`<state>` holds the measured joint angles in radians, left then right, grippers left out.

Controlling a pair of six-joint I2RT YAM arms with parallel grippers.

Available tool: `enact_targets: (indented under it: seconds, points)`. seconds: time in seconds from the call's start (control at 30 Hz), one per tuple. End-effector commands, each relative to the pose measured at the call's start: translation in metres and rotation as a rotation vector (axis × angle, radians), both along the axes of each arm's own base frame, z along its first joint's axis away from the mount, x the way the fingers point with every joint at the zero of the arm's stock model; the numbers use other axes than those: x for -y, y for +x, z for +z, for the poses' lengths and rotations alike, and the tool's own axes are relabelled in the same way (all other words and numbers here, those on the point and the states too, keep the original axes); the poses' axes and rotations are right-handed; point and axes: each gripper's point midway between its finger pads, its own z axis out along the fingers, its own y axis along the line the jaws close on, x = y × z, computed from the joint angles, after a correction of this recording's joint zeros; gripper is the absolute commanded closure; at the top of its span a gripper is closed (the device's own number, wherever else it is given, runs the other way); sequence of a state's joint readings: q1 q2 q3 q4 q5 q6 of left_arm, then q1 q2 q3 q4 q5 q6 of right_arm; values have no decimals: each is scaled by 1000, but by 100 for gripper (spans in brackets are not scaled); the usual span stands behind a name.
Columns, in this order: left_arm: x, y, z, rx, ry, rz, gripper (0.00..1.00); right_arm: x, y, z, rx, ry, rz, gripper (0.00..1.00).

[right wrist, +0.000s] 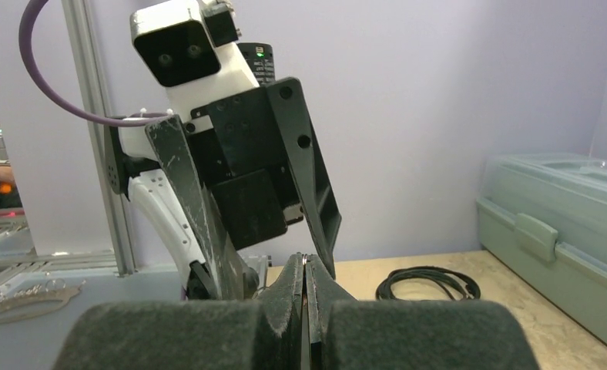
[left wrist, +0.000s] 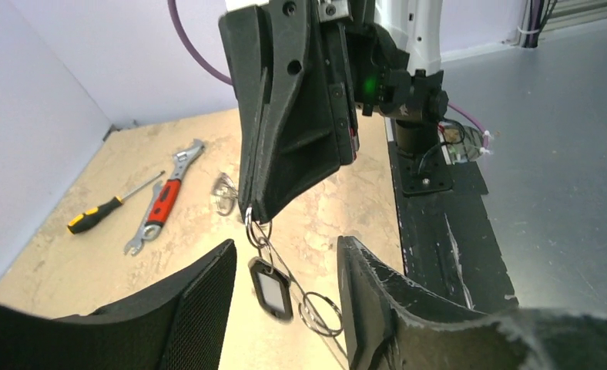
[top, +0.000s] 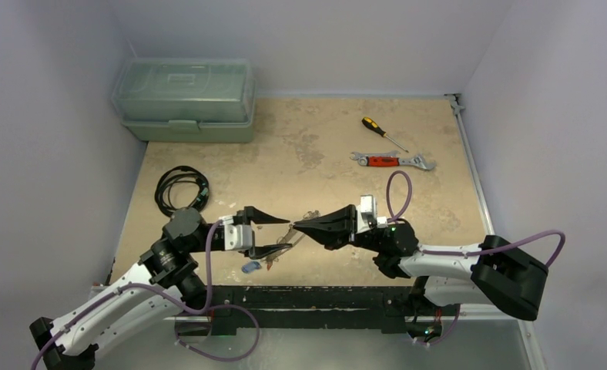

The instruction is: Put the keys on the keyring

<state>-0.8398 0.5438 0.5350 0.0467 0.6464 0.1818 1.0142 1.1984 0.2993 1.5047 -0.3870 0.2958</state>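
My right gripper (top: 295, 225) is shut on the top of the keyring (left wrist: 300, 289), a thin silvery wire loop hanging from its tip above the table. A black-tagged key (left wrist: 270, 288) and a small split ring (left wrist: 322, 314) hang on that loop. My left gripper (top: 288, 233) stands open around them, its fingers (left wrist: 196, 308) either side of the tag and touching nothing. In the right wrist view, a sliver of metal shows between the shut fingertips of the right gripper (right wrist: 304, 262). The blue-tagged key (top: 250, 267) and the red-tagged key (top: 270, 264) lie on the table below the left gripper.
A small metal ring piece (top: 310, 214) lies just beyond the grippers. A red-handled wrench (top: 393, 160) and a screwdriver (top: 383, 133) lie at the back right. A coiled black cable (top: 181, 189) is on the left, and a green toolbox (top: 185, 100) stands in the back left corner.
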Motion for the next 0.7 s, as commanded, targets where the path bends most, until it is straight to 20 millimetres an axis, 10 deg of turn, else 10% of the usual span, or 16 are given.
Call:
enact_targets:
  seconds: [0.0,0.67]
  points:
    - [-3,1,32,25,-93,27,53,38,-22,82,190,326,-7,100]
    - [4,12,24,-46,-52,48,100,34,-25,81,194,315,20,100]
